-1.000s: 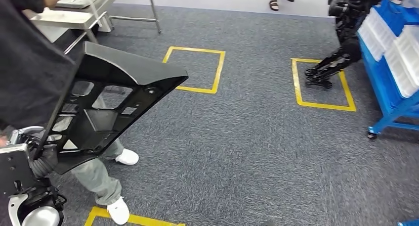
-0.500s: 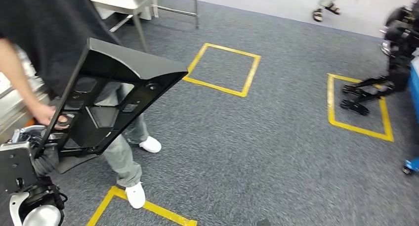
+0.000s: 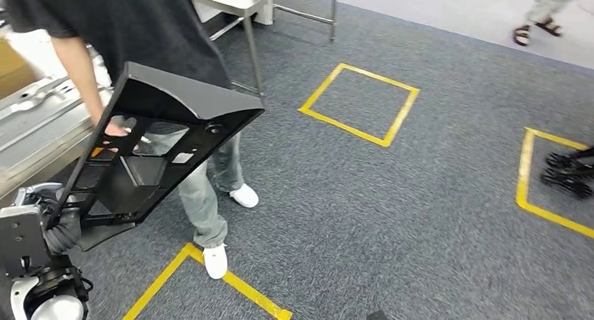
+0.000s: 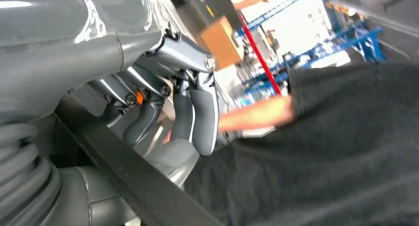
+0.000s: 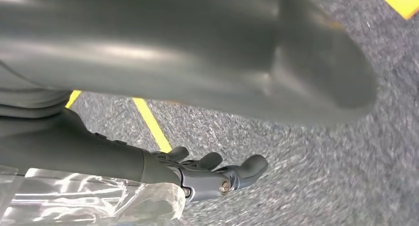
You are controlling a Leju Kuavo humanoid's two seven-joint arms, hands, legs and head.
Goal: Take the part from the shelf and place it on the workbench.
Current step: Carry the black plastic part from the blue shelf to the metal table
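Pickup done — left hand (image 4: 183,122) grips black part (image 3: 161,148), fingers curled over its edge. Right hand (image 5: 207,174) hangs, holding nothing — placing on workbench (image 3: 42,124) remains.

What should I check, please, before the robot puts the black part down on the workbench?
1. Left hand grips the black part: ok.
2. Part is over the workbench: not ok, it hangs over the carpet, short of it.
3. Path is free: not ok, a person stands between the part and the bench.
4. Person's hand is away from the part: not ok, it is right behind the part's openings.
5. Right hand is free: ok, open, low over the carpet.
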